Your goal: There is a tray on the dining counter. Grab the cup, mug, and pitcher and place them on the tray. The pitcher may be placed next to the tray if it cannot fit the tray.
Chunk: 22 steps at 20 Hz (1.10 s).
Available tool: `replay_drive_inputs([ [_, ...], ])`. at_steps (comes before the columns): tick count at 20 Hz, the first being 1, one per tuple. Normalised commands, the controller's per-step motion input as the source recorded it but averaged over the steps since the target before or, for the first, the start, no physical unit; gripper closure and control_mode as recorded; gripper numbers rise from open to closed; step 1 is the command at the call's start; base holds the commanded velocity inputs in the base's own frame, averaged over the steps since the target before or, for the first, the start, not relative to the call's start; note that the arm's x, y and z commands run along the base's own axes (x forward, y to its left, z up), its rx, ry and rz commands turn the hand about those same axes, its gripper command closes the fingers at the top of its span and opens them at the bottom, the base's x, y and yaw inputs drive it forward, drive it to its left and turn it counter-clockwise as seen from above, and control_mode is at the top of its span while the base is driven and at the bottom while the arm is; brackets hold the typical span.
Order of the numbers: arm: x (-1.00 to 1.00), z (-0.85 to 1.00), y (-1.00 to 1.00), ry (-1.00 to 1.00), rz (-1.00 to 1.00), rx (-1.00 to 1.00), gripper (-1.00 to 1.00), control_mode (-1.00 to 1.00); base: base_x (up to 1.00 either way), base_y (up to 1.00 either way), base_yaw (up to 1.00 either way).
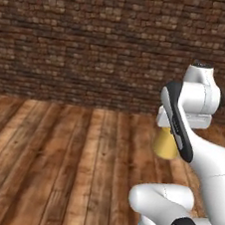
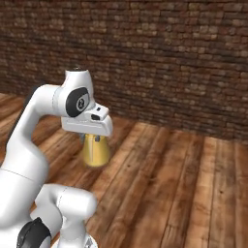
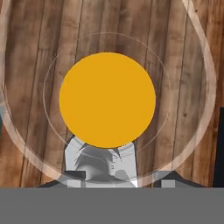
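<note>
Pitcher (image 2: 95,151), clear glass holding orange-yellow liquid, hangs over the wooden floor (image 2: 164,193) beneath the gripper (image 2: 92,138), jaws clamped on its narrow neck; likely heavy, slippery, fragile, best kept upright.

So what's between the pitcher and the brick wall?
Only bare wooden floor lies between the pitcher, hanging from the gripper, and the brick wall, seen in the right base view.
</note>
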Motion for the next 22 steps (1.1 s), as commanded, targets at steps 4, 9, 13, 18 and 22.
replay_drive_inputs([
  [4,0.00,0.00,0.00,0.00,0.00,0.00,1.00,1.00,1.00,-0.03,0.27],
  [9,0.00,0.00,0.00,0.00,0.00,0.00,1.00,1.00,1.00,-0.07,0.33],
  [13,0.00,0.00,0.00,0.00,0.00,0.00,1.00,1.00,1.00,-0.12,0.45],
  [18,0.00,0.00,0.00,0.00,0.00,0.00,1.00,1.00,1.00,-0.15,0.53],
  [22,0.00,0.00,0.00,0.00,0.00,0.00,1.00,1.00,1.00,-0.10,0.57],
])
